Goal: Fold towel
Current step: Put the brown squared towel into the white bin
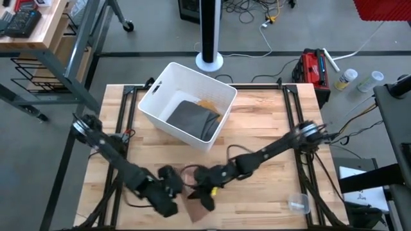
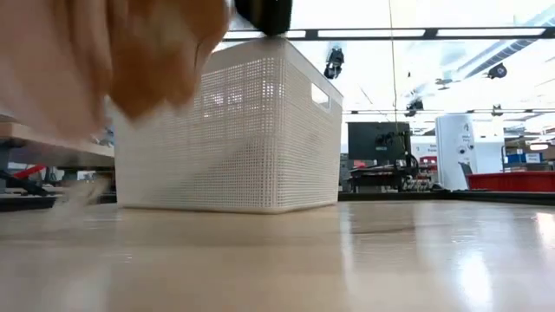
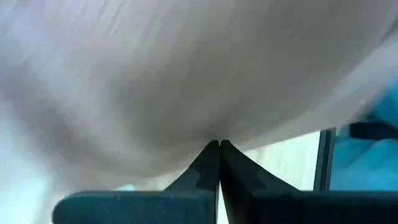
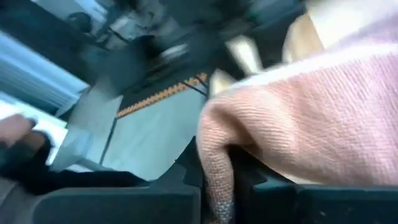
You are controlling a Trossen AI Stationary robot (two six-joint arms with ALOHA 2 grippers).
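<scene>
Pink towel [image 1: 196,206] limp, light, drapes; grip at edges. Left gripper [image 3: 219,146] closed and empty; right gripper [image 4: 217,186] pinching hem.

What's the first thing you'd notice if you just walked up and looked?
Both end effectors meet at the table's near edge, the left end effector shut and empty, the right end effector shut on the pink towel and lifting it. Behind them stands a white basket with dark and orange cloth inside.

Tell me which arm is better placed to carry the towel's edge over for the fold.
Probably right: the right gripper sits over the pink towel, cloth pinched between its fingers. The left gripper is closed and holds no cloth.
</scene>
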